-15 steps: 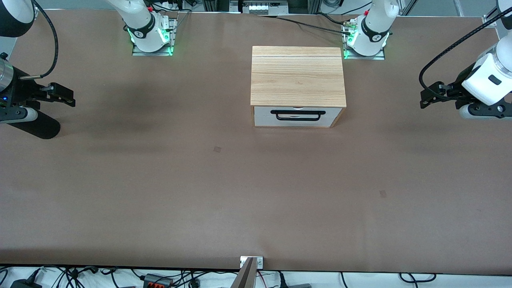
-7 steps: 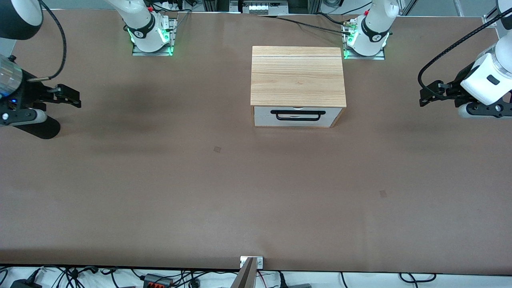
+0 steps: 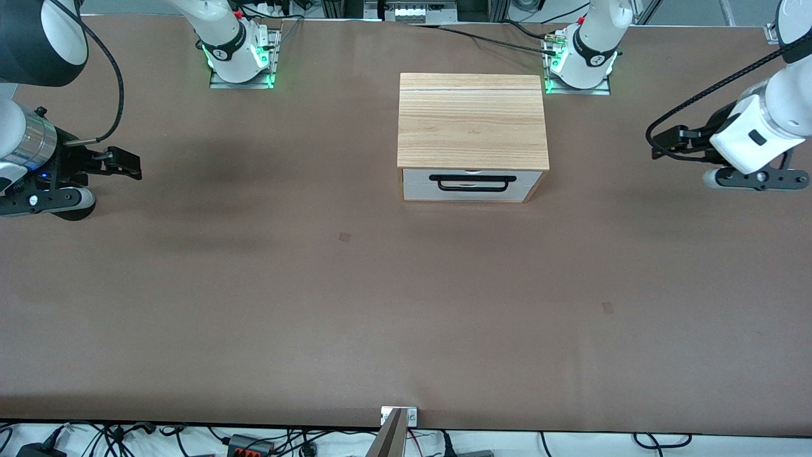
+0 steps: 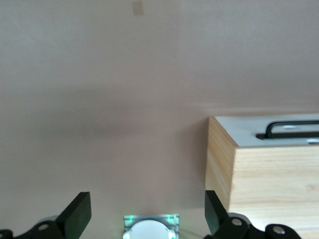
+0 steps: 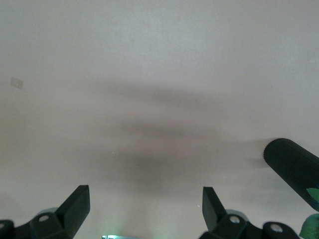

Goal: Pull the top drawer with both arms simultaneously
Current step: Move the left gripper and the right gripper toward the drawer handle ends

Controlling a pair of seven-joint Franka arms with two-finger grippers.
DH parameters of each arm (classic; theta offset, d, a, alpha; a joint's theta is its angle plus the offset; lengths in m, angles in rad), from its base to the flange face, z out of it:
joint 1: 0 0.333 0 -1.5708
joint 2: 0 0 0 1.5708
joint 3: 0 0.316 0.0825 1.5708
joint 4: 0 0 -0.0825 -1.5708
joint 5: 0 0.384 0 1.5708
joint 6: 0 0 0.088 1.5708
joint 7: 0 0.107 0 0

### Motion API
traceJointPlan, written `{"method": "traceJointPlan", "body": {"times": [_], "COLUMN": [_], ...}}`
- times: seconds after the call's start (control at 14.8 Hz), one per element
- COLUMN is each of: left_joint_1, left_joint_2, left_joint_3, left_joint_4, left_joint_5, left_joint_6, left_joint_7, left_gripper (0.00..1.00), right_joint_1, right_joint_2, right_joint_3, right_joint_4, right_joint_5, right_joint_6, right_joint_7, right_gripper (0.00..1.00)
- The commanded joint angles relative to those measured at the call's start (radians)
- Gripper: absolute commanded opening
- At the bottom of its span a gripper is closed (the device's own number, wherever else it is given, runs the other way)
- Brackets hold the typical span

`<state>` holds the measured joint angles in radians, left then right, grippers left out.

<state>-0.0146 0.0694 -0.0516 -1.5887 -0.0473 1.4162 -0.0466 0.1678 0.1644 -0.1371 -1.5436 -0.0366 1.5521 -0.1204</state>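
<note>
While top drawer [image 3: 471, 183] shut, both jaws apart.

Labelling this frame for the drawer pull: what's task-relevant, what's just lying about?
Belongs to the job:
- top drawer, shut, black handle on its front
- left gripper, jaws open, over the table at the left arm's end
- right gripper, jaws open, over the table at the right arm's end

Just there:
- wooden cabinet
- brown table
- cables along the table's near edge

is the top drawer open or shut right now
Shut. The top drawer's white front sits flush within the cabinet frame, its black handle untouched, and no wood interior shows.
</note>
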Motion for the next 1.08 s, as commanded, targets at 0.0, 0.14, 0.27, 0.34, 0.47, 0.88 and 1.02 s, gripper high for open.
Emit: {"method": "traceJointPlan", "body": {"times": [0.0, 0.14, 0.27, 0.34, 0.47, 0.88, 1.02], "left_joint_1": [-0.004, -0.005, 0.004, 0.013, 0.063, 0.111, 0.113], "left_joint_2": [0.039, 0.062, 0.11, 0.13, 0.174, 0.349, 0.401], "left_joint_3": [0.003, 0.003, 0.003, 0.004, 0.004, 0.006, 0.004], "left_joint_4": [0.032, 0.021, 0.013, 0.01, -0.017, -0.132, -0.19], "left_joint_5": [-0.08, -0.143, -0.225, -0.29, -0.454, -0.903, -1.001], "left_joint_6": [-0.039, -0.039, -0.04, -0.039, -0.026, 0.041, 0.078], "left_joint_7": [0.059, 0.094, 0.176, 0.244, 0.33, 0.647, 0.75], "left_gripper": [1.0, 1.0, 1.0, 1.0, 1.0, 1.0, 1.0], "right_joint_1": [0.005, 0.036, 0.059, 0.07, 0.075, 0.09, 0.101], "right_joint_2": [0.076, 0.113, 0.165, 0.187, 0.214, 0.302, 0.366], "right_joint_3": [0.008, 0.024, 0.025, 0.027, 0.025, 0.027, 0.027], "right_joint_4": [0.013, 0.014, 0.013, 0.013, 0.013, 0.013, 0.013], "right_joint_5": [0.021, 0.063, 0.075, 0.108, 0.269, 0.692, 0.938], "right_joint_6": [0.045, 0.084, 0.173, 0.209, 0.27, 0.309, 0.321], "right_joint_7": [-0.001, 0.01, 0.012, 0.012, 0.012, 0.012, -0.008], "right_gripper": [1.0, 1.0, 1.0, 1.0, 1.0, 1.0, 1.0]}}
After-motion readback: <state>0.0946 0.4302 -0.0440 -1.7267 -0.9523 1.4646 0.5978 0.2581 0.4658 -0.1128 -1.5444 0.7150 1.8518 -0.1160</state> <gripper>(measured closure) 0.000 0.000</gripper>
